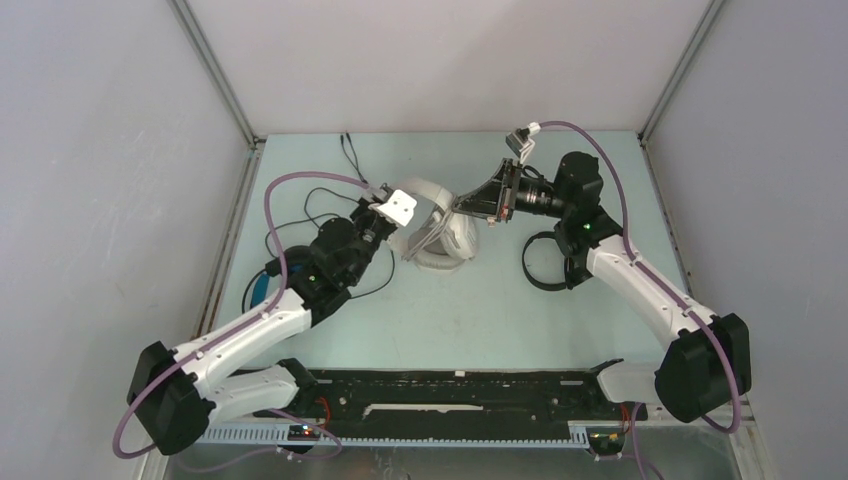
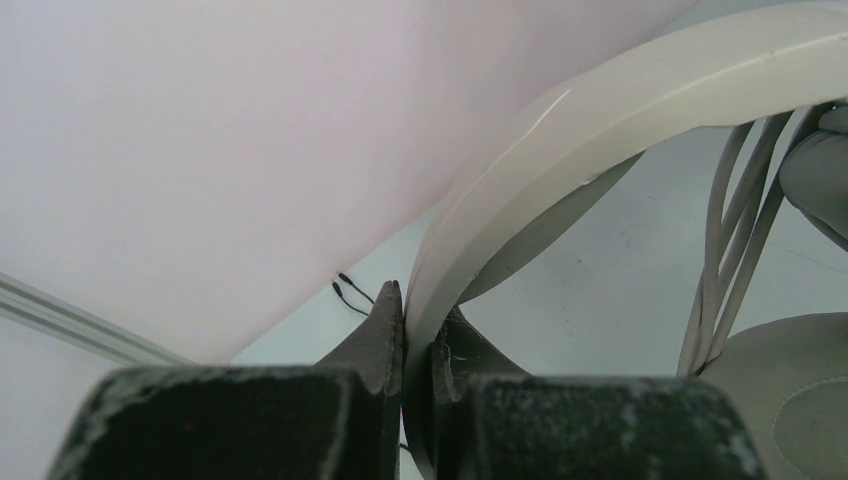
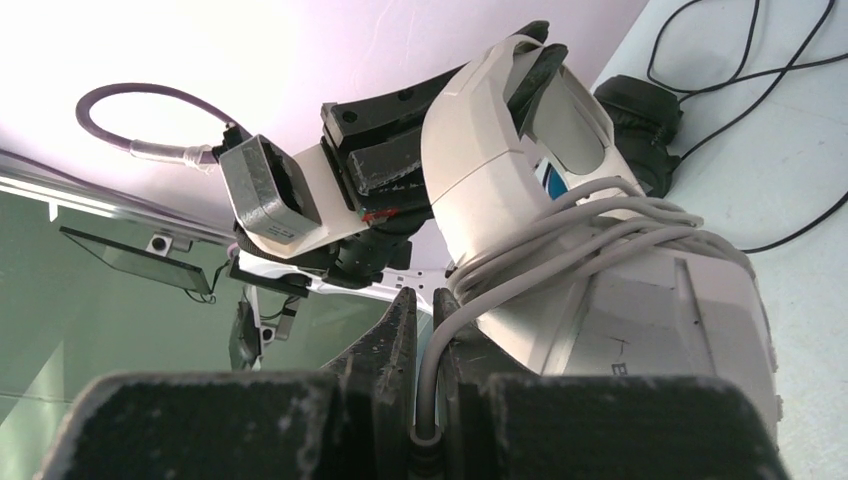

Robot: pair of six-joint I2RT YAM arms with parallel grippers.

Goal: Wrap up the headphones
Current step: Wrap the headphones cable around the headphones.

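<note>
The white-grey headphones (image 1: 440, 240) are held up over the middle of the table between both arms. My left gripper (image 1: 405, 222) is shut on their pale headband (image 2: 600, 110), which runs between its fingertips (image 2: 392, 310). Several turns of the grey cable (image 3: 570, 235) are wound around the headphones' body (image 3: 650, 320). My right gripper (image 3: 424, 305) is shut on the end of that cable, just right of the headphones (image 1: 470, 205). A smaller all-black pair (image 1: 543, 262) lies under my right arm. A black pair with a blue headband (image 1: 262, 287) shows partly under my left arm.
Loose thin black cables (image 1: 325, 205) trail over the table behind my left arm, their plug ends (image 2: 345, 285) near the back wall. Grey walls close the table in at the back and both sides. A black rail (image 1: 450, 385) runs along the near edge.
</note>
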